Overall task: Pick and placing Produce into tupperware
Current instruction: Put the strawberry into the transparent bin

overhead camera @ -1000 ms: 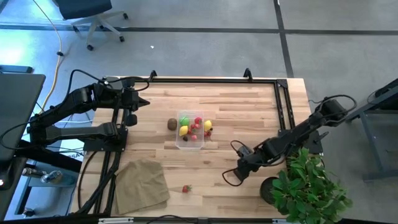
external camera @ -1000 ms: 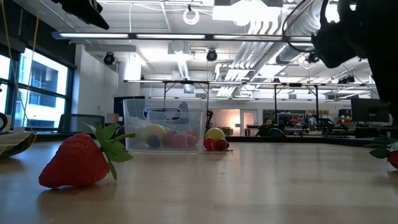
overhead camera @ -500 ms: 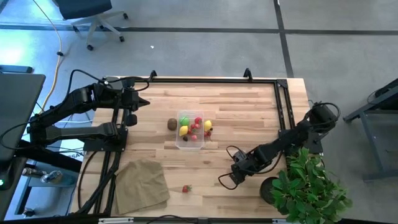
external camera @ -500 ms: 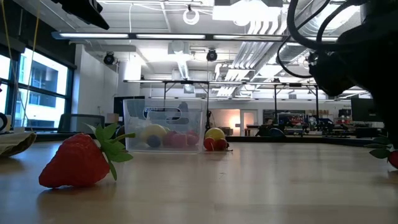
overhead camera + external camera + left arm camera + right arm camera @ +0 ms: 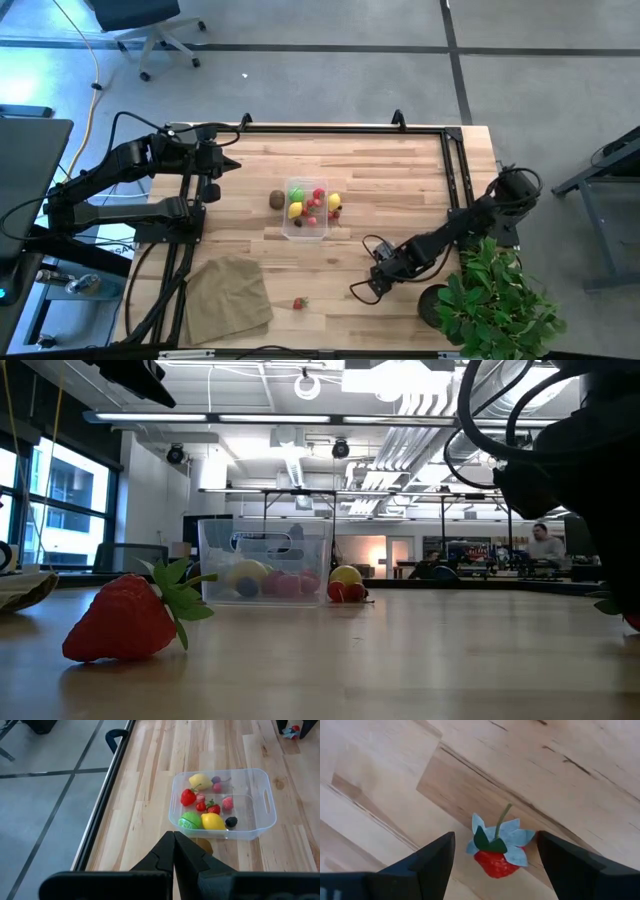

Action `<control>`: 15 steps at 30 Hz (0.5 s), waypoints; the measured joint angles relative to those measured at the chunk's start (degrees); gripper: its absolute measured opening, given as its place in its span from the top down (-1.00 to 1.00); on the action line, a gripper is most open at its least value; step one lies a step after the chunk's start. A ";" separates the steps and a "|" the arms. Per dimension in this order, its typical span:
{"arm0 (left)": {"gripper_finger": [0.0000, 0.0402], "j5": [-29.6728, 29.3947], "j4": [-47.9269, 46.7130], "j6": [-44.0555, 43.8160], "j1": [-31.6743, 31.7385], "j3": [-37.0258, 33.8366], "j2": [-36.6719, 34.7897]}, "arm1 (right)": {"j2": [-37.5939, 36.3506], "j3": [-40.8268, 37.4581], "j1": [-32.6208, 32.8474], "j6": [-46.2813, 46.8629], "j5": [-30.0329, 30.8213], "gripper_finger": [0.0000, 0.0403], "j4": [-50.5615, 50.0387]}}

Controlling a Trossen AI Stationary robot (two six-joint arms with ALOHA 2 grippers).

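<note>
Right wrist view gives me the strawberry point(image 5: 496, 854) framed between spread right gripper point(image 5: 495, 865) fingers, unheld; overhead, tupperware point(image 5: 306, 211) sits mid-table point(image 5: 400, 180), left gripper point(image 5: 232, 165) pinched together near the back edge.

No text, label, brand or number can be read anywhere.

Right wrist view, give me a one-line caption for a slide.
Open right gripper lined up on a lone toy strawberry lying on the wooden table.
</note>
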 joint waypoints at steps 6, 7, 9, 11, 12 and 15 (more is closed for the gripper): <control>1.00 0.01 0.02 0.00 -0.02 0.02 0.01 | 0.65 0.14 0.10 -0.69 0.01 -0.36 0.23; 1.00 0.00 0.01 0.00 -0.01 0.01 0.00 | 0.67 0.14 0.12 -0.69 0.01 -0.35 0.23; 1.00 0.01 0.01 0.00 -0.02 0.02 0.01 | 0.71 0.14 0.32 -0.71 0.13 -0.30 0.18; 1.00 0.00 0.02 0.00 0.00 0.00 -0.01 | 0.71 0.12 0.38 -0.68 0.49 -0.23 0.07; 1.00 -0.01 0.00 0.00 0.00 0.00 -0.01 | 0.74 0.09 0.38 -0.68 0.58 -0.19 0.02; 1.00 -0.01 -0.01 0.00 0.00 0.00 -0.01 | 0.78 0.08 0.38 -0.68 0.61 -0.10 -0.20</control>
